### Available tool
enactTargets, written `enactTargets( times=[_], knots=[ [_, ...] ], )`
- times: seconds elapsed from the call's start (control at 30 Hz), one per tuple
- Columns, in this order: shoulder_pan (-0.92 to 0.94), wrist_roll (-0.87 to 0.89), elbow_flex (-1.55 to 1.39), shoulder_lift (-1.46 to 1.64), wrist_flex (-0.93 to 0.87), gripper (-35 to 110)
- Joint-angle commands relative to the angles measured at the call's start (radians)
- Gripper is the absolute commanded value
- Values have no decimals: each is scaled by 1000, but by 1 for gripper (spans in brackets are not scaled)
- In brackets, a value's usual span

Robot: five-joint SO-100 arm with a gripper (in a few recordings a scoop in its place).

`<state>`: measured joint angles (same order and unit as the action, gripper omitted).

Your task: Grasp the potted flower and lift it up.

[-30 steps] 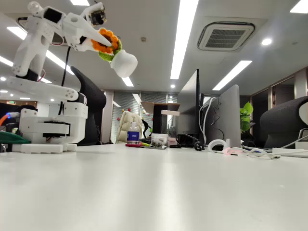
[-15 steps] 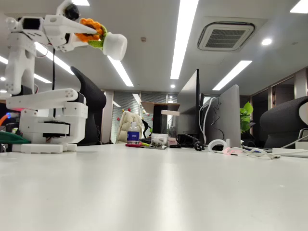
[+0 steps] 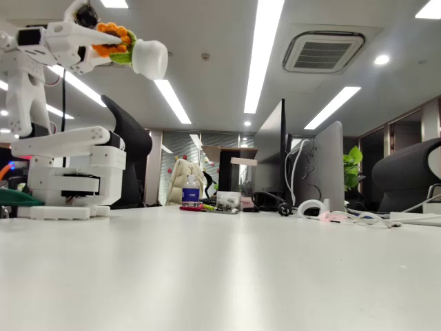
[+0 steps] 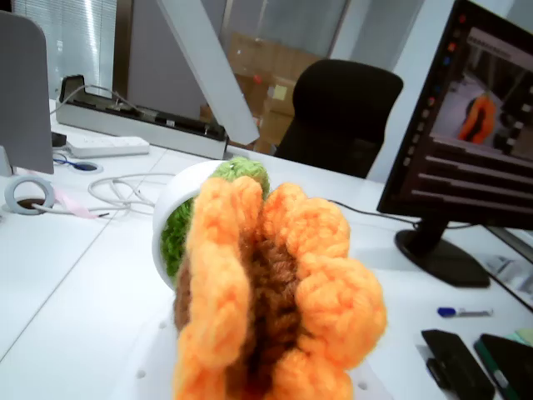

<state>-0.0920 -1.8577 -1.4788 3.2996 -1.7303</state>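
Note:
The potted flower (image 3: 141,55) is high in the air at the upper left of the fixed view, lying nearly on its side with the white pot pointing right. Its orange petals and green leaves are squeezed between the fingers of my white gripper (image 3: 114,40), which is shut on the flower head. The pot hangs free, far above the table (image 3: 220,269). In the wrist view the crocheted orange and brown flower (image 4: 271,292) bulges up close, with the white pot (image 4: 176,208) and green leaves behind it.
The arm's white base (image 3: 69,183) stands at the table's left. At the far edge are a water bottle (image 3: 191,189), monitors (image 3: 317,169), cables and a green leafy plant (image 3: 353,165). In the wrist view there are a monitor (image 4: 475,125), a power strip (image 4: 108,147) and a black chair (image 4: 346,112).
The arm has swung the gripper and the potted flower up and to the left, and the pot has tipped from hanging downward to almost level.

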Motion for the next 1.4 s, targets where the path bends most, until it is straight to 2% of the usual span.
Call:
enactTargets(
  times=[0.0,0.33,1.37],
  knots=[
    [-2,-6,-8,0,48,0],
    [11,9,-130,0,219,0],
    [15,14,-81,2,141,0]
  ],
)
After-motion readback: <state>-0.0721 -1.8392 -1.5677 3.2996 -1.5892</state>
